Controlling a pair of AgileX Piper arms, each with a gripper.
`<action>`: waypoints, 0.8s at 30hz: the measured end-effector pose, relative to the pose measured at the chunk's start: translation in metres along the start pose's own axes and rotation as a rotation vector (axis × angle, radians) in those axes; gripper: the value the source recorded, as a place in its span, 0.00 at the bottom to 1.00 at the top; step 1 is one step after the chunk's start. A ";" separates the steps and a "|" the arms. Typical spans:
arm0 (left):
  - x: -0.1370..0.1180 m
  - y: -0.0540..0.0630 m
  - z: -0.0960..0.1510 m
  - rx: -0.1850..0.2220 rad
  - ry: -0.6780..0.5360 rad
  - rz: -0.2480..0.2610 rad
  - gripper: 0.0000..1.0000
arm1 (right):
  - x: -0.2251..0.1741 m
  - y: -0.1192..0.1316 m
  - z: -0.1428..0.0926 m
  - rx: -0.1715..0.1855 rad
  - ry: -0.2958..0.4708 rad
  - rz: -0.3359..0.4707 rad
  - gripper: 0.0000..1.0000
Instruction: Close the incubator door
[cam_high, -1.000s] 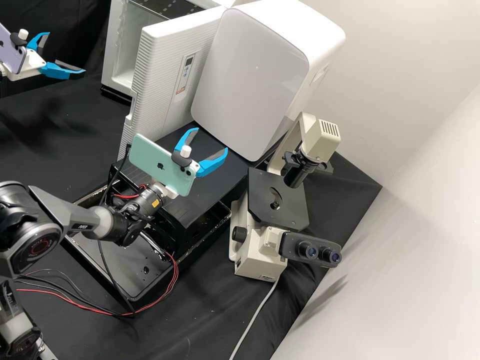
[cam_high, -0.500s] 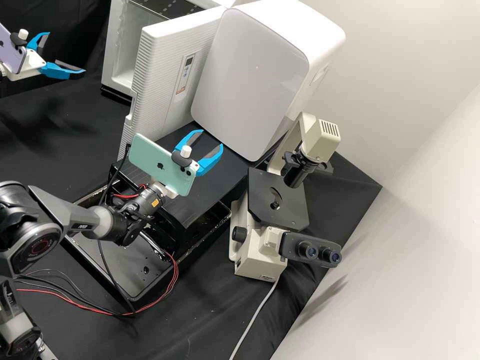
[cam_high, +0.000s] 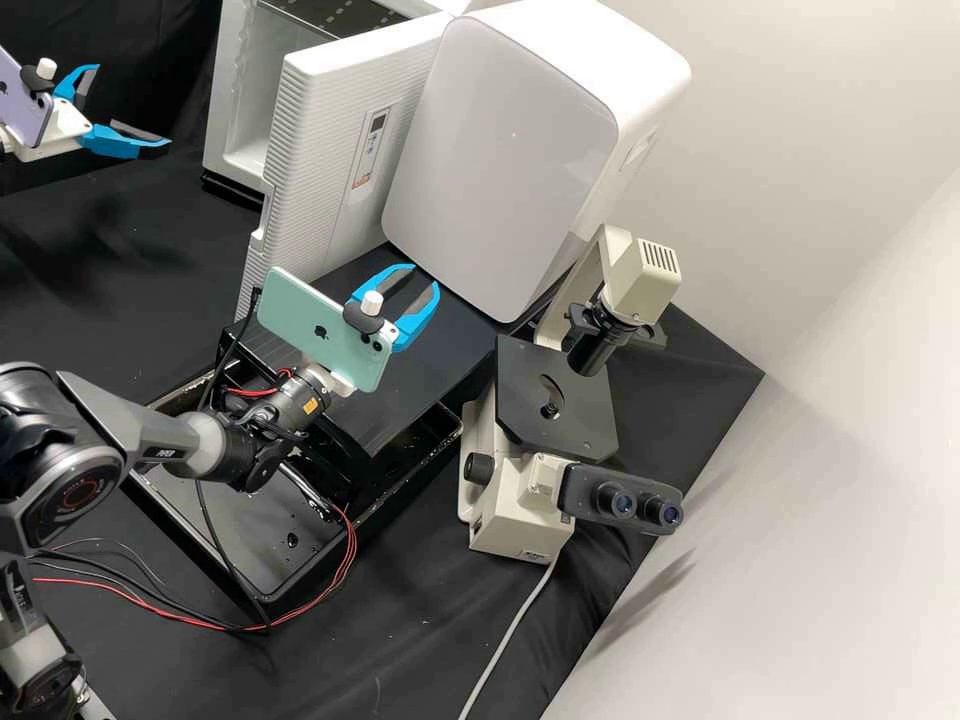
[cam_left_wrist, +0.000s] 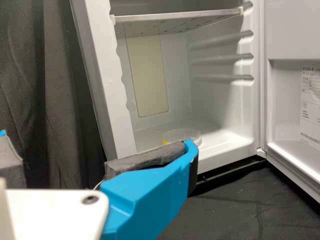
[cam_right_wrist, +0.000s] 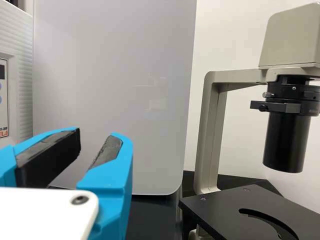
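High view: incubator door wide open, both claws spread and holding nothing

The incubator door (cam_high: 310, 140) stands swung out from the incubator (cam_high: 222, 110), its ribbed outer face turned toward a tall white cabinet (cam_high: 500, 150). The door's top edge runs close beside the cabinet; whether they touch cannot be told. Its free upright edge, with a notch low down, comes down near the black platform (cam_high: 440, 350).

In the left wrist view the chamber mouth is uncovered, bordered by a pale rim. A shelf (cam_left_wrist: 175, 16) spans it higher up, and a clear round dish (cam_left_wrist: 187, 135) sits on the chamber floor near the front sill.

The left gripper (cam_high: 132, 106) hangs on the incubator's open side, well apart from the door's free edge, its fingers parted, with a stretch of black cloth (cam_high: 150, 220) between.

The right gripper (cam_high: 424, 276) is over the platform, in front of the cabinet, its tips pointing toward the cabinet's lower part. Its fingers stand apart with a narrower gap. The microscope (cam_high: 510, 530) bounds this side, its flat black stage (cam_high: 585, 420) just beside the platform's edge and its upright arm near the cabinet's lower corner.
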 end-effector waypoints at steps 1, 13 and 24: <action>0.000 0.000 0.000 0.000 0.000 0.000 1.00 | 0.000 0.000 0.000 0.000 0.000 0.000 0.00; 0.000 0.000 0.000 0.000 0.000 0.000 1.00 | 0.003 -0.003 -0.006 0.003 0.021 -0.007 0.00; 0.000 0.000 0.000 0.000 0.000 0.000 1.00 | 0.037 -0.003 -0.028 -0.090 0.126 0.021 0.00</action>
